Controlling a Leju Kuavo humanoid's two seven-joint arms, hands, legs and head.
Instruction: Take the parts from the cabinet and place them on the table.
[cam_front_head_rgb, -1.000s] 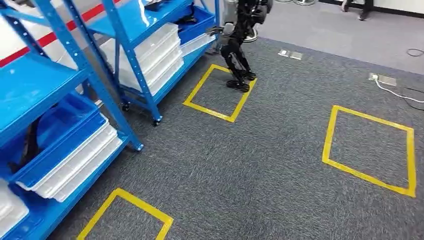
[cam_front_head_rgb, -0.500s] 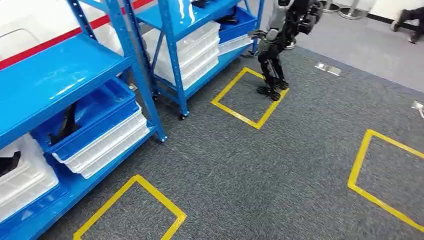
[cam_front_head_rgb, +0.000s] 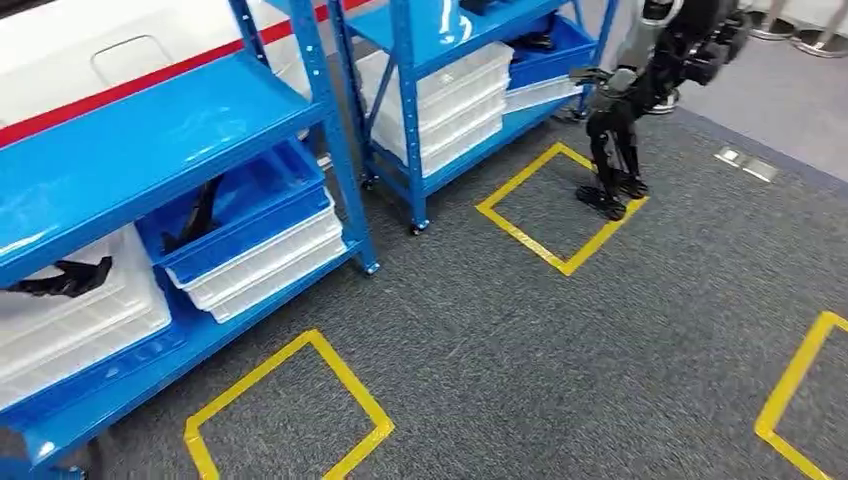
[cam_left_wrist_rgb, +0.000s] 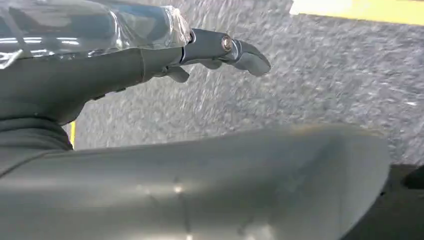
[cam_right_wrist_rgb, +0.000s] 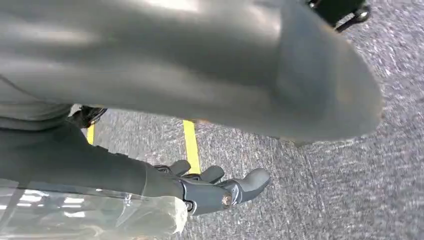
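My left hand (cam_left_wrist_rgb: 220, 52) hangs over the grey carpet (cam_front_head_rgb: 560, 340), fingers stretched out and apart, holding nothing. My right hand (cam_right_wrist_rgb: 215, 190) hangs the same way, fingers loosely extended over the carpet beside a strip of yellow tape, empty as well.

Taking the near blue rack (cam_front_head_rgb: 150, 160) as my mark: just in front of its foot, a yellow taped square (cam_front_head_rgb: 290, 410) lies on the carpet. On the rack's bottom shelf sit stacked white bins (cam_front_head_rgb: 70, 320), with a dark part (cam_front_head_rgb: 60, 278) resting in the top one, and next to them a blue bin (cam_front_head_rgb: 240, 215) on more white trays, holding another dark part (cam_front_head_rgb: 195, 218). The shelf above overhangs both bins. Beyond this rack stands a second blue rack (cam_front_head_rgb: 440, 60) loaded with white bins. Past that, another humanoid robot (cam_front_head_rgb: 640, 90) stands on the edge of a second yellow square (cam_front_head_rgb: 555, 205), facing the far rack.
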